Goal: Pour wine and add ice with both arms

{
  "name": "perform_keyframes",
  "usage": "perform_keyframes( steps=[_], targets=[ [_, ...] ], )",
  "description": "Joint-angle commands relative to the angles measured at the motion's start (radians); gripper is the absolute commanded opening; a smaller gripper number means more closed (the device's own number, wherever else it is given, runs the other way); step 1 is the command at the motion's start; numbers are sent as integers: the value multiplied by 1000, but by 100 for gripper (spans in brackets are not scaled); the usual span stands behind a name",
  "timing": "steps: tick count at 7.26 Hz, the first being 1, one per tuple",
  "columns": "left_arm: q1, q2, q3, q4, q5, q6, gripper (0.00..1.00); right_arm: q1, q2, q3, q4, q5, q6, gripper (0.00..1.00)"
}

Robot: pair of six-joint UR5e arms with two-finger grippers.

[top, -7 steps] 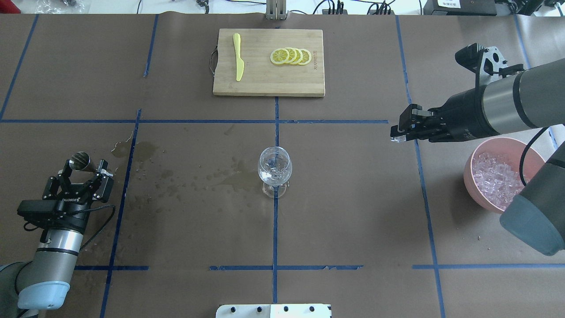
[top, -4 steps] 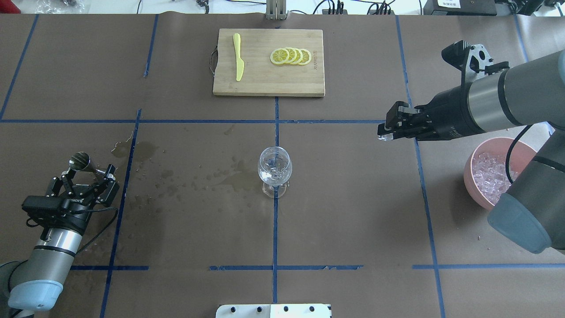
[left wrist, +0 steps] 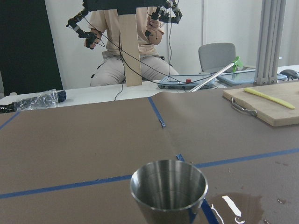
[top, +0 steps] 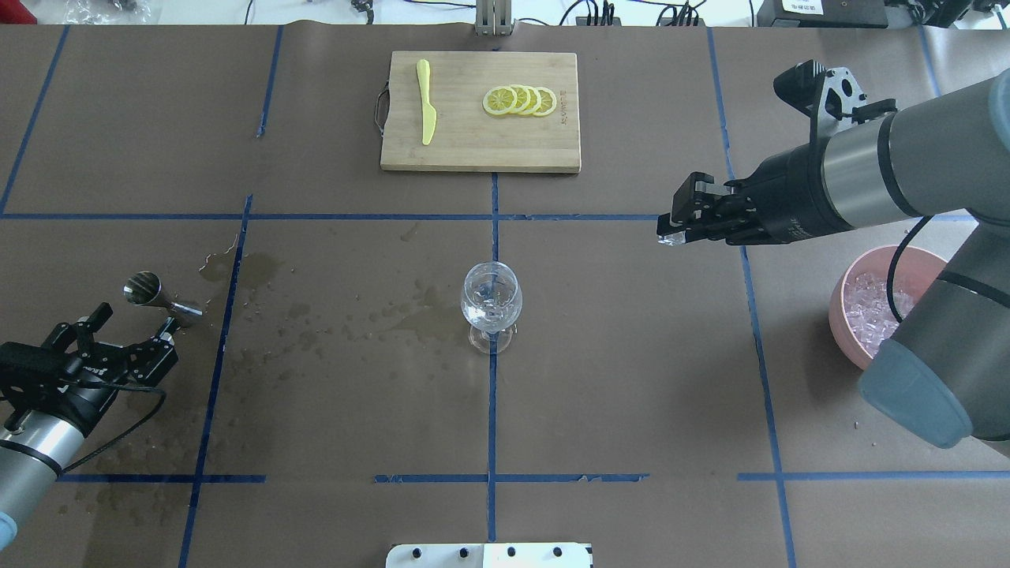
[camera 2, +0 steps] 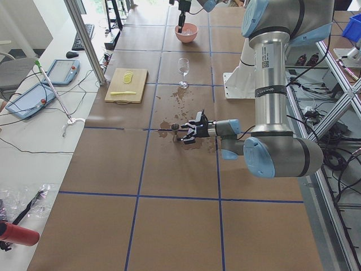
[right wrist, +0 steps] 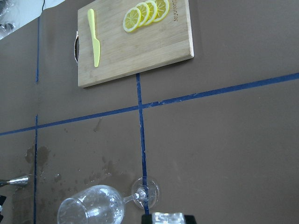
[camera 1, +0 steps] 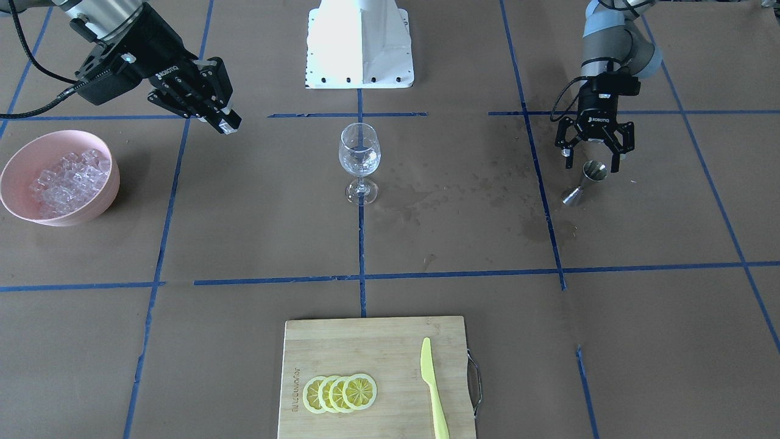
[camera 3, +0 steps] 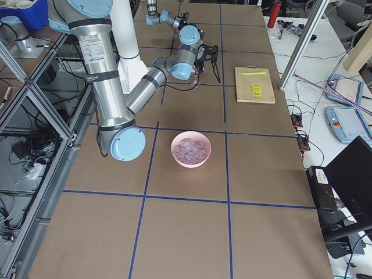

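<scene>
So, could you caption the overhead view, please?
Right gripper holds an ice cube; left gripper open by the jigger; glass between.

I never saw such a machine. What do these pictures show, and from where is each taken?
These are two robot arms with two-finger grippers at a table. One camera looks down from behind the robot, one faces it, two stand at the table ends, and one sits on each wrist. On the table: a wine glass, a pink bowl of ice, a metal measuring cup, and a cutting board with lemon slices and a yellow knife. The right gripper pinches one ice cube; the left gripper is open.
</scene>
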Motion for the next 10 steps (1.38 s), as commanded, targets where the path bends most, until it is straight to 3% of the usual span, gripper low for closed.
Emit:
perform_keyframes(
  steps=[1,2,4,5,6,7,8,10],
  targets=[
    [1,28,-28,4,-196,1,100,-13,26,-2,-2,3,2,0],
    [-1,42,-57,4,-293,1,100,-22,44,-5,-4,3,2,0],
    [-4,218,-310,97,-476,0,100,-70,107,-30,-4,-3,83,0],
    [-7,240,-369,143,-527,-6,100,-102,156,-59,-5,-6,123,0],
    [-64,239,-408,177,-649,-5,100,-145,193,-90,-5,-52,134,0],
    [-214,231,-487,317,-853,-3,100,-198,226,-113,-7,-124,133,0],
    [-308,228,-562,406,-978,4,100,-225,294,-181,-7,-167,132,0],
    [-384,220,-606,435,-1106,4,100,-237,346,-254,-7,-172,132,0]
  ],
)
